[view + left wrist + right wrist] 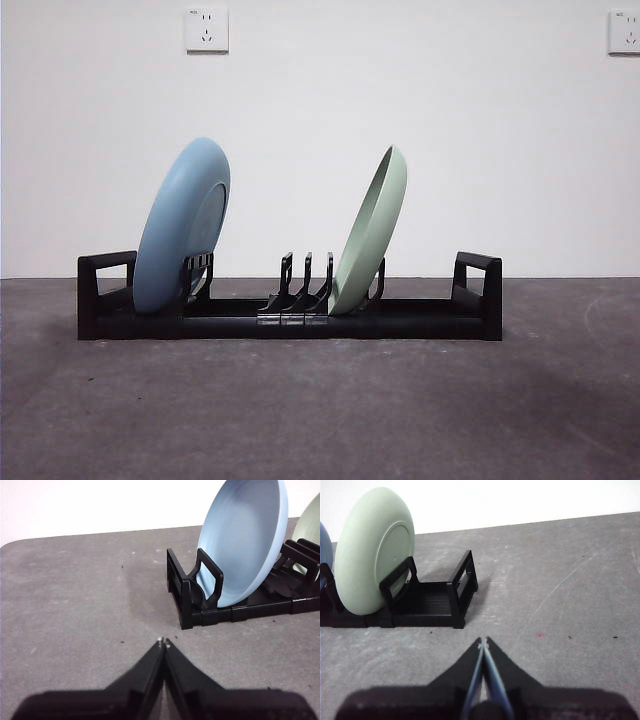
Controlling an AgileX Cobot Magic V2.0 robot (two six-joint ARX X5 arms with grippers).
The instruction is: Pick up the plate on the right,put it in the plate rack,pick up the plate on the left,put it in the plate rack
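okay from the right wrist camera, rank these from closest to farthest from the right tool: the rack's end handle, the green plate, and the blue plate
1. The end handle of the plate rack, at the rack's end facing the right tool.
2. The green plate, standing on edge in the rack just past that handle.
3. The blue plate, only a sliver showing beyond the green plate.

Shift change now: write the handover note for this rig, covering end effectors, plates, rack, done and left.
Left end effector: shut, empty, over bare table off the rack's blue-plate end.
Right end effector: shut, empty, off the other end.
Blue plate and green plate both stand tilted between the prongs of the plate rack.
Done: both plates racked.
Left: nothing visible.
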